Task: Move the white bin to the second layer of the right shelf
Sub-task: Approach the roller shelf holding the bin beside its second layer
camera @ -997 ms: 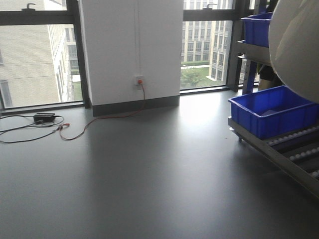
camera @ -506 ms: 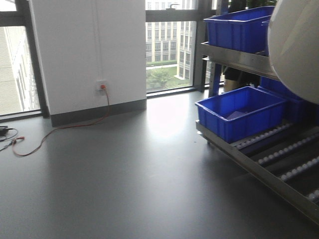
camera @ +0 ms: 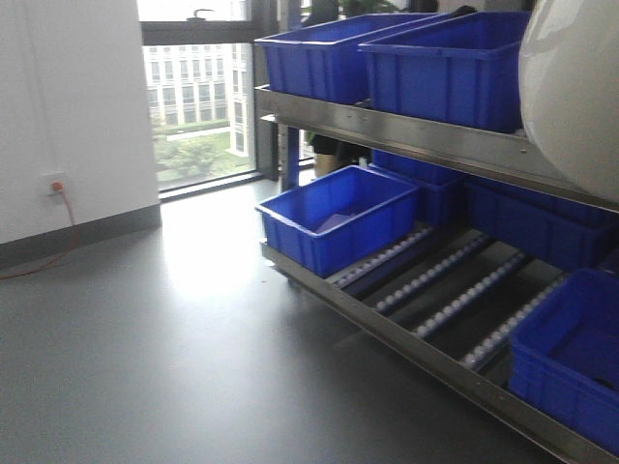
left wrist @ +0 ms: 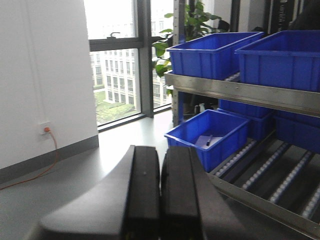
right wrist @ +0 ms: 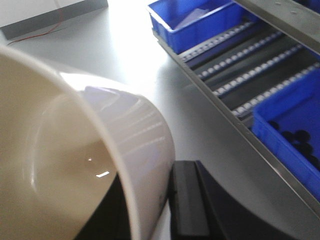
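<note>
White bin (camera: pixel 575 97) is off any surface, filling the upper right corner of the front view. From there it overlaps the rack's crate-laden upper level, though its depth relative to the rack cannot be judged. Right wrist view: the right claw (right wrist: pixel 145 197) is clamped on the bin's wall, with one black finger (right wrist: pixel 190 200) outside and a dark shape inside the rim. The bin's mouth tilts toward the lens and the inside looks empty. Left claw (left wrist: pixel 160 170) has its two pads pressed flat together with nothing between them, and it takes no part in the carry. The rack's roller level (camera: pixel 455 300), taken as the right shelf second layer, lies below the upper level. Its steel front bar runs along the near edge. One blue crate (camera: pixel 338 217) sits at the rack's left end on the rollers, another (camera: pixel 571 358) toward its right end, with more at the back. Bare roller lanes show between the two front crates. Progress, as judged: pick-up and lift are done, the rack is in view, and placement has not begun. Remaining: bring the bin over the bare lanes, clear the front bar, set it down on the rollers and let go. The rounded bottom may rock on the rollers.
</note>
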{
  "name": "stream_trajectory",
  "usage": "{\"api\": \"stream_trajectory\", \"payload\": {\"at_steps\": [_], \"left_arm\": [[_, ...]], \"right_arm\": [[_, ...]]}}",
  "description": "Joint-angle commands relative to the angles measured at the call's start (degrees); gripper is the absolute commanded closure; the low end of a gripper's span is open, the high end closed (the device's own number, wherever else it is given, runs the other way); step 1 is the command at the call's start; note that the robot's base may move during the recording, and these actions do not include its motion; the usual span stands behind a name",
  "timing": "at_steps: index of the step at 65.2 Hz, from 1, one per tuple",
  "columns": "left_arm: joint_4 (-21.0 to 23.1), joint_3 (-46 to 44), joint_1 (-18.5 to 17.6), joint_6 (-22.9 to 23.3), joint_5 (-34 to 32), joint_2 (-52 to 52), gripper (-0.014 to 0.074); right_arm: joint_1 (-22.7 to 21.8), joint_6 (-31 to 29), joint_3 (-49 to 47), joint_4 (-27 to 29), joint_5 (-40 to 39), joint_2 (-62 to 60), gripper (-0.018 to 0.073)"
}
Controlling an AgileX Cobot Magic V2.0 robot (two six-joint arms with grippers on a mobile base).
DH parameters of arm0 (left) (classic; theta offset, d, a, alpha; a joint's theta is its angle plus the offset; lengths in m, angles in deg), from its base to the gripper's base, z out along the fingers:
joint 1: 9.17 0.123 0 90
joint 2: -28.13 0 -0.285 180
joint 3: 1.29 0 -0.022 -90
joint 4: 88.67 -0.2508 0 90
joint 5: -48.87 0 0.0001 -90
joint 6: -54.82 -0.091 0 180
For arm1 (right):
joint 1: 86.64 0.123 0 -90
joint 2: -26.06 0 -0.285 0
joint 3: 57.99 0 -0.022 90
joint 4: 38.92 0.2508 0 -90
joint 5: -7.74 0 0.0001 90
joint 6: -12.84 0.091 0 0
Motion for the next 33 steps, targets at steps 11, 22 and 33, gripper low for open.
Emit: {"api": "stream_trajectory", "payload": {"at_steps": [11, 22, 33], "left_arm": [[0.3, 1.9, -0.1, 0.4, -5.0, 0.8, 0.0512], [0.3, 1.9, -0.1, 0.4, -5.0, 0.8, 0.0512], [0.3, 1.9, -0.1, 0.4, -5.0, 0.8, 0.0512]], "right_arm": [[-0.3, 0.0, -1.8, 0.0, -5.7, 0.0, 0.0535], [-0.3, 0.0, -1.8, 0.0, -5.7, 0.0, 0.0535], [-0.3, 0.0, -1.8, 0.0, -5.7, 0.0, 0.0535]]}}
